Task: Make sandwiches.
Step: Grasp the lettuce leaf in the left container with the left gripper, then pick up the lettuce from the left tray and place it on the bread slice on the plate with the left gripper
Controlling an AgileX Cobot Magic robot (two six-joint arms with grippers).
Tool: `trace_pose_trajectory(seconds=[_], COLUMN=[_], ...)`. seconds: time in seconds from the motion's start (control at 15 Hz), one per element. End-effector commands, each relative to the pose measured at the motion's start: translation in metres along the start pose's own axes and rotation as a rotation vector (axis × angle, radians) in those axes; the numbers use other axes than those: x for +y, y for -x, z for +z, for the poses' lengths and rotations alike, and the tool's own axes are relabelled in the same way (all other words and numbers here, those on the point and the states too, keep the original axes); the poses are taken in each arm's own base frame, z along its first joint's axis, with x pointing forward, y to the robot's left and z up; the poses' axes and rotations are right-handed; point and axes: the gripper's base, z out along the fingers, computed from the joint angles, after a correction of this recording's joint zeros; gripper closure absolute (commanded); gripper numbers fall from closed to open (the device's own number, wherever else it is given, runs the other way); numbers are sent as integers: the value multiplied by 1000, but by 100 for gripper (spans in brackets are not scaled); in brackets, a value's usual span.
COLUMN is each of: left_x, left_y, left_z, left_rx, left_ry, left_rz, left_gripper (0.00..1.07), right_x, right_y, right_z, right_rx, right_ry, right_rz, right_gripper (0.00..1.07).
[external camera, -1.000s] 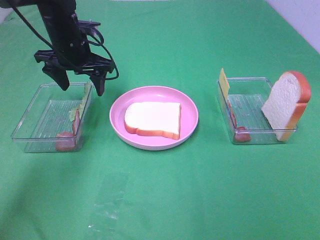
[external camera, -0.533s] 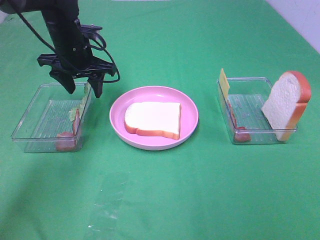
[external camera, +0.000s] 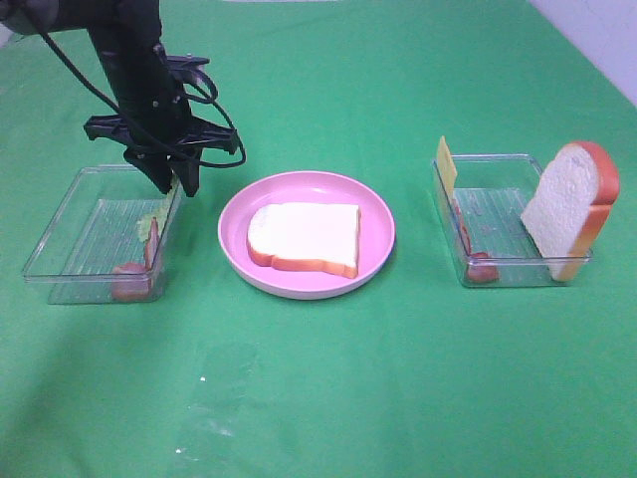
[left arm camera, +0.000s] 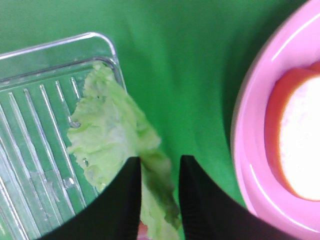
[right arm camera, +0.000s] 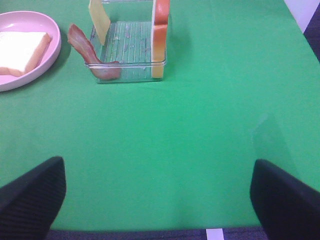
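A table covered in green cloth (external camera: 328,398) seen from above, with a round pink plate (external camera: 237,239) in the middle and a clear plastic tray on either side.

One bread slice (external camera: 304,237), white with an orange-brown crust, lies flat on the plate.

In the left tray (external camera: 75,239), a pale green lettuce leaf (left arm camera: 112,140) leans against the wall nearest the plate. A bacon strip (external camera: 129,279) sits in that tray's near corner on the same side.

The left gripper (external camera: 175,185) hangs over that wall, at the tray's far corner. Its two black fingers (left arm camera: 122,205) stand on either side of the leaf's edge, with the leaf filling most of the gap between them. I cannot tell whether they are pinching it yet.

In the right tray (external camera: 498,214), a yellow cheese slice (external camera: 445,164) stands upright at the far corner nearest the plate, and a second bacon strip (external camera: 481,267) runs along that same wall to the near corner. A second bread slice (external camera: 567,204) stands on edge against the tray's outer wall.

The right gripper (right arm camera: 157,167) shows only in its own wrist view – fingers spread wide with nothing between them, above bare cloth near the table's front edge.
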Motion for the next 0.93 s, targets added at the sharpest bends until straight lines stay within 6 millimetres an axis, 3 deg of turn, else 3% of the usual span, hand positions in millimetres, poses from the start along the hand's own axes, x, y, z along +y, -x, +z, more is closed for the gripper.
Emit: trace_pose_trajectory(seconds=[0.07,0.4,0.47,0.53,0.8,0.87,0.93], left_x=[-1,-1,-1,-4,-16,-20,-48], left_y=[0,0,0,-1,-1,0,1], left_z=[0,-12,-23,-55,-102,-105,-117], left_rx=[0,-7,-27,-89,-190,-201,-230], left_ry=[-4,7,4,-23,-119,-142,-303], left_rz=[21,28,29,23,27,39,91], left_gripper=[107,107,107,107,107,107,107], right_x=[0,0,0,0,0,0,0], right_y=[-2,-2,-2,-2,-2,-2,-2], right_z=[-1,-1,-1,-1,-1,-1,-1], right_rx=[-19,-19,-19,-19,-19,-19,-19], right_ry=[4,4,4,4,4,4,4], right_rz=[-14,-14,-14,-14,-14,-14,-14], right_gripper=[12,12,12,12,12,12,12])
